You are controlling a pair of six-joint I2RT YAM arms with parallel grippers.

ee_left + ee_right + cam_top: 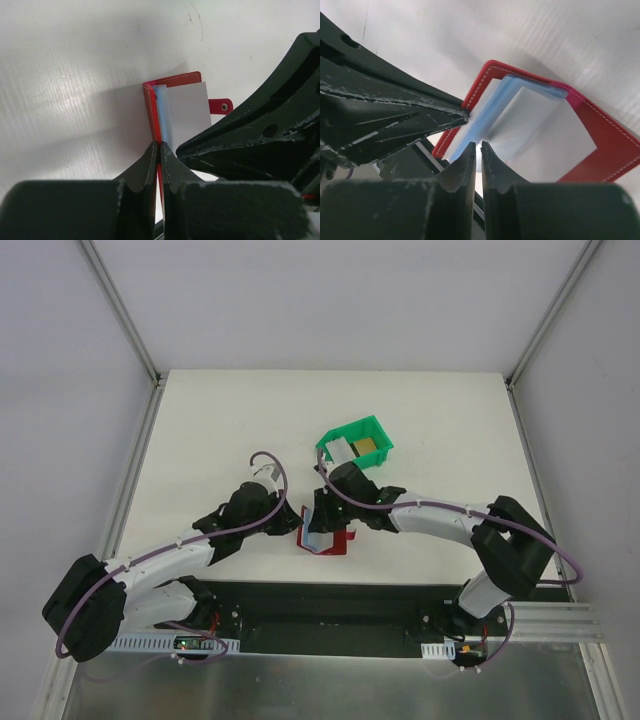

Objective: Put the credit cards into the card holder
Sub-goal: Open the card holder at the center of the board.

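— Left gripper (159, 150) is pinching fully closed on the upright red flap of the card holder (172, 80), which is standing open like a book on the table (220, 420) between my two arms. Right gripper (476, 149) is squeezing down to a sliver on the holder's whitish inner sleeves, holding them at the pale blue pocket (490, 112). I can't tell how deep my grip is sitting.

— What's worrying you?

— Those sleeves are looking thin and slick, and the pocket lip is looking soft. If I'm coming in tilted with a card, a corner is likely catching the lining or sliding behind the pocket. Pushing harder is risking dragging the stitched, leathery cover out of my left pinch, or folding the holder shut.

— Anything else?

— The snap tab (221, 106) is sticking out beside the sleeves, and both sets of fingers are crowding close, so a bump is possible. Farther back, a golden card (368, 445) is lying with others in the glossy green bin (347, 432).
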